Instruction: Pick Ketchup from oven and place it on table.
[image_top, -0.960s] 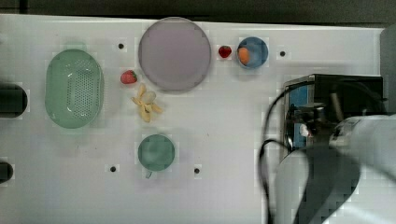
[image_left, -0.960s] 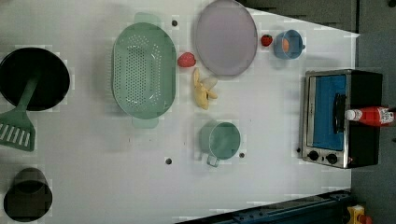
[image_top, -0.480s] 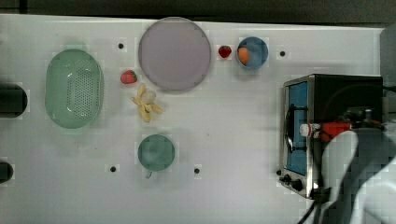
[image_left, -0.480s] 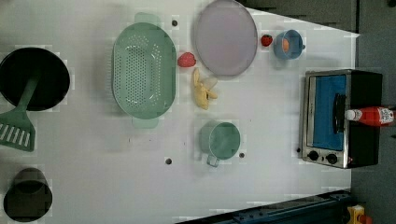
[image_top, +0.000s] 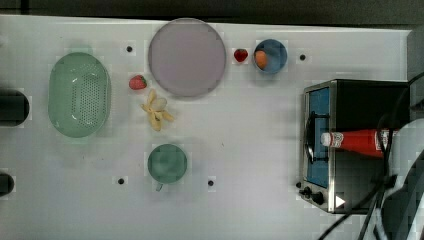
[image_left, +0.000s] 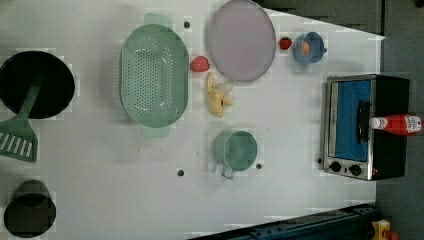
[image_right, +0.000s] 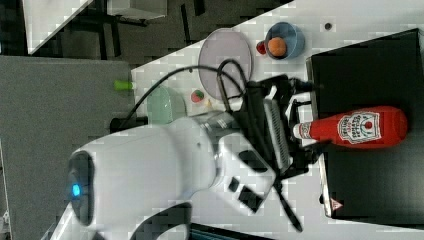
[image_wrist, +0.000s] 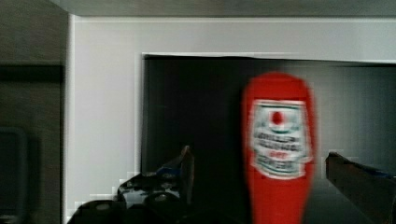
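Observation:
The Ketchup (image_top: 360, 141) is a red bottle with a white cap, and it lies flat on the black top of the oven (image_top: 370, 100). The oven's blue glass door (image_left: 350, 120) is closed. In the right view my gripper (image_right: 306, 122) hovers at the cap end of the Ketchup (image_right: 360, 127), one finger on each side. In the wrist view the Ketchup (image_wrist: 279, 149) stands between the two fingertips (image_wrist: 187, 163) with a gap on both sides. The gripper is open and holds nothing. The white table (image_top: 250, 130) spreads out from the oven toward the top view's left.
On the table are a green colander (image_top: 79, 95), a purple plate (image_top: 187, 56), a peeled banana (image_top: 156, 111), two strawberries (image_top: 138, 82), a blue bowl (image_top: 270, 56) and a green mug (image_top: 167, 163). A black pan (image_left: 35, 82) and a green spatula (image_left: 17, 140) lie at the left view's left.
My arm has slid toward the top view's right, uncovering the oven front and the Ketchup's cap. The Ketchup has not moved.

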